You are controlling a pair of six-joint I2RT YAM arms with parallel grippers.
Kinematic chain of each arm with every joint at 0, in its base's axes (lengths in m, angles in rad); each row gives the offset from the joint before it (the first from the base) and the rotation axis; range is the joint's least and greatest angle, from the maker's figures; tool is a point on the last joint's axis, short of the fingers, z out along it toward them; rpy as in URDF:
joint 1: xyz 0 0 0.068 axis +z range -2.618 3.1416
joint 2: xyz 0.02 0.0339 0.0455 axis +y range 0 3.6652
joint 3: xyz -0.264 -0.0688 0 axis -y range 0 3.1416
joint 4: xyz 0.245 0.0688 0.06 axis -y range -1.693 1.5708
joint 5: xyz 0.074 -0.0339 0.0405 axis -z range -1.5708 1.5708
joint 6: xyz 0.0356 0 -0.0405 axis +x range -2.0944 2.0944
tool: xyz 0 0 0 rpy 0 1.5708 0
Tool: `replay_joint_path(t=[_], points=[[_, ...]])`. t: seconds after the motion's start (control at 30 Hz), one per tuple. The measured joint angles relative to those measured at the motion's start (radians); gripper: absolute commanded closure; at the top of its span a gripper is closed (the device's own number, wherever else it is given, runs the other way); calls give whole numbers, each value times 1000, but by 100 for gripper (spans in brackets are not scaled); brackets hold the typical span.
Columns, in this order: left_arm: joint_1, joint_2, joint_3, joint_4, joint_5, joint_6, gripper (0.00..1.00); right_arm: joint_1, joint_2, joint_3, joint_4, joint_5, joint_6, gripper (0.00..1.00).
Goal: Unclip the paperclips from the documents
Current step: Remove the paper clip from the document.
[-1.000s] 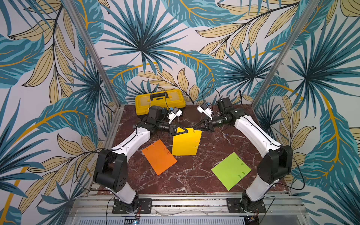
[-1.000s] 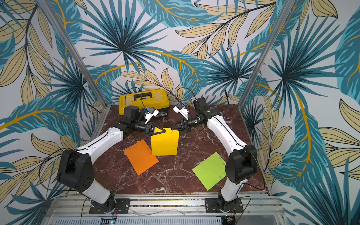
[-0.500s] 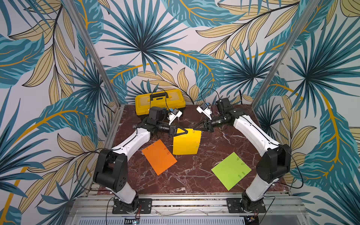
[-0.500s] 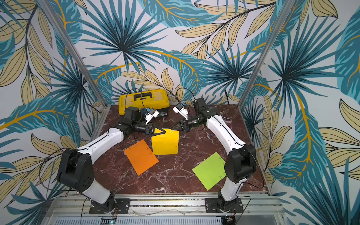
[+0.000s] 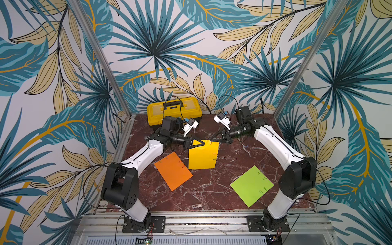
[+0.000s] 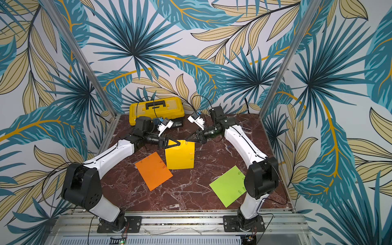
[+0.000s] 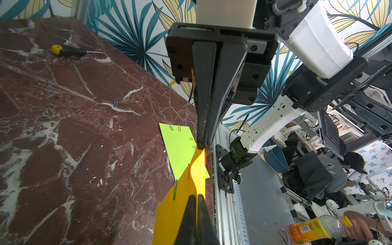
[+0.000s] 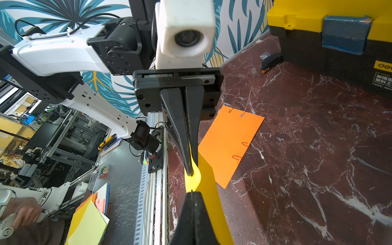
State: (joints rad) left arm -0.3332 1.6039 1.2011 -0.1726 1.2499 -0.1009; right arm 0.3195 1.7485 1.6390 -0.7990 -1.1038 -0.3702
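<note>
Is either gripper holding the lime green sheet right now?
No, the lime green sheet lies flat on the table, while the left gripper and right gripper both pinch the yellow sheet.

Yellow sheet point(image 5: 202, 158): 11 o'clock corner covered by the left hand point(image 5: 203, 144) in both top views; near end cut by the frame edge in both wrist views.
Right hand point(image 5: 212, 140): whether one of the paperclips point(image 5: 264, 178) sits between its closed tips cannot be made out.
Lime green sheet point(image 6: 228, 186): 3 o'clock corner behind the right arm point(image 6: 261, 180) in a top view.
Toolbox point(image 8: 318, 31): cropped in the right wrist view.
Colours of the paperclips: too small to read in the top views.
</note>
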Motion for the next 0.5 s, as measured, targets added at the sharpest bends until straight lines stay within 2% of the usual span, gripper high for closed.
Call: replay_joint_path(t=[0.5], points=[[0, -3, -6, 0, -5, 1, 100, 0, 3, 0, 0, 9, 8, 94]])
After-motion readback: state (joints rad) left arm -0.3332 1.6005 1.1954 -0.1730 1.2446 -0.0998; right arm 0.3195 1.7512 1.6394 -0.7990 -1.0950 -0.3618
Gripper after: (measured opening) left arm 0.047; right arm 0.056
